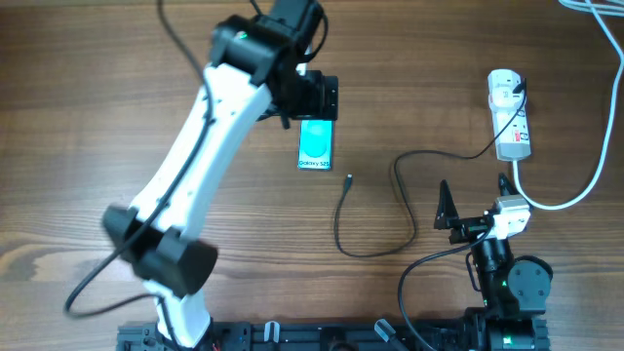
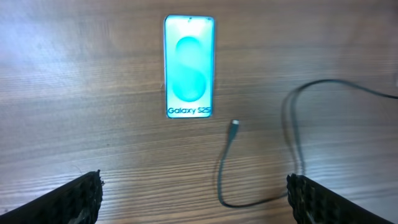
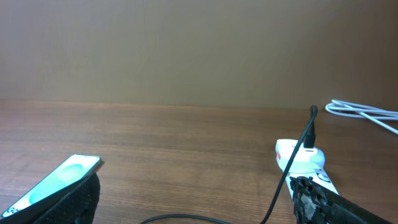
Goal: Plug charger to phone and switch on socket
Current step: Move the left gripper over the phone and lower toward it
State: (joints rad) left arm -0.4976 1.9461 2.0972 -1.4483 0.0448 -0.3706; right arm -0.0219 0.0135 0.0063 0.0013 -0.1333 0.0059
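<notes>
The phone (image 1: 315, 144) lies flat on the wooden table with its teal screen lit, also seen in the left wrist view (image 2: 189, 68). The charger (image 1: 390, 210), a thin black cable, runs from the socket (image 1: 511, 122) in a loop to its plug tip (image 1: 349, 178), which lies just below and right of the phone (image 2: 234, 126). My left gripper (image 1: 314, 102) hovers over the phone's far end, open and empty (image 2: 194, 196). At the near right my right gripper (image 1: 475, 195) is open and empty (image 3: 193, 199), with the phone (image 3: 56, 180) to its left and the socket (image 3: 301, 158) to its right.
A thick white cord (image 1: 585, 146) curves from the socket along the table's right edge to the far right corner. The charger's black loop (image 2: 292, 124) lies between the two grippers.
</notes>
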